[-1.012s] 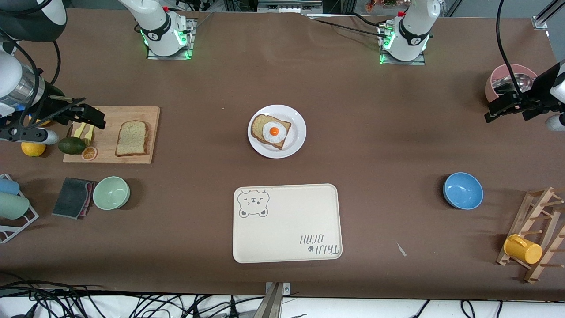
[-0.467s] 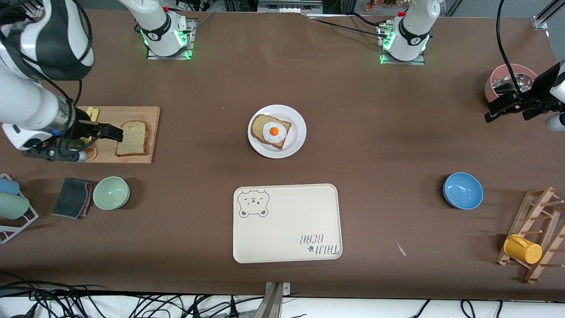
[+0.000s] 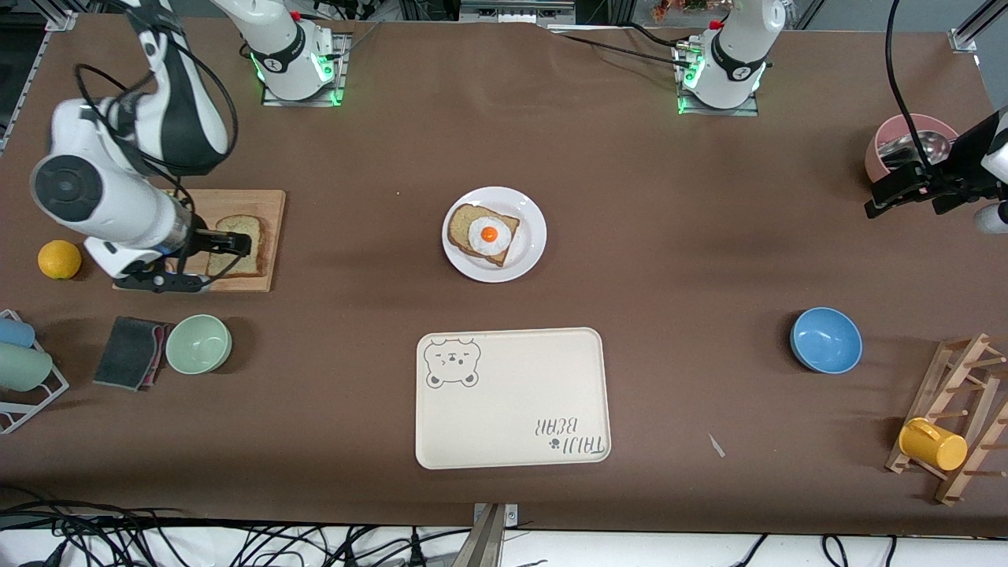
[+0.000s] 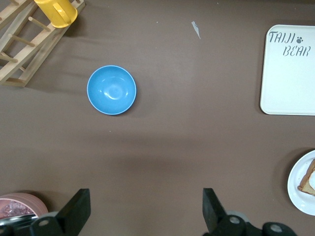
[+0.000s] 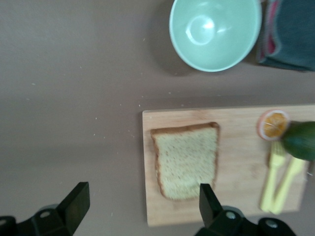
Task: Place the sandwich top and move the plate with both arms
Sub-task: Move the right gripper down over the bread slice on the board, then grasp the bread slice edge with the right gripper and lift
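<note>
Hovering wide open, empty—right gripper over speckled, brown-crusted sandwich top; left gripper likewise.

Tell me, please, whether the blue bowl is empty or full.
Empty: the blue bowl stands upright, its bare glossy inside showing.

Front view: right arm covers the end of the wooden cutting board toward the right arm's end of the table, and part of the sandwich top. Right gripper only partly distinct against the slice.

Left gripper sits at the frame edge; its arm is cut off there. Pink bowl partly hidden by it; contents unclear.

Left wrist view: plate cut by the edge, only a bread corner showing. Tray cropped too.

Right wrist view: folded cloth and avocado cropped.
</note>
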Motion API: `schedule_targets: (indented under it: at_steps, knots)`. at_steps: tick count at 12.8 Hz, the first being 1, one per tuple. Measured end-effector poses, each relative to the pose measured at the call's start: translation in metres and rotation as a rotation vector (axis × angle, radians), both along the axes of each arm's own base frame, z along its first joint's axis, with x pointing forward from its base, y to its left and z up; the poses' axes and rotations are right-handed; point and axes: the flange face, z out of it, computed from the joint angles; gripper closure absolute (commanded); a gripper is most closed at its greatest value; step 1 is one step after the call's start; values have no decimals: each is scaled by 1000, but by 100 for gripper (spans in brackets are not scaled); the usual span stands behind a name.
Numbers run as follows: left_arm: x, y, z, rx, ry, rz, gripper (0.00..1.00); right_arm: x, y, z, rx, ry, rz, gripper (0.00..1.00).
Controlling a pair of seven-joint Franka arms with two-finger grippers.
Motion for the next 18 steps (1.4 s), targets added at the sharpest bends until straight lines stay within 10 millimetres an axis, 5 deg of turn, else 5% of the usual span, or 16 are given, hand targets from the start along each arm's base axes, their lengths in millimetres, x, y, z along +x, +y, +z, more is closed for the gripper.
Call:
schedule_targets:
  at_steps: [4, 10, 13, 18]
  knots:
    - [0, 0, 0, 0, 0, 0, 0, -40, -1, -67, 19, -23, -1, 5]
    - [0, 0, 0, 0, 2, 0, 0, -50, -18, -108, -34, 16, -43, 22]
    - [0, 0, 0, 0, 4, 0, 0, -51, -35, -121, -43, 25, -68, 24]
    - [0, 0, 0, 0, 4, 0, 0, -51, -32, -138, -41, 29, -73, 27]
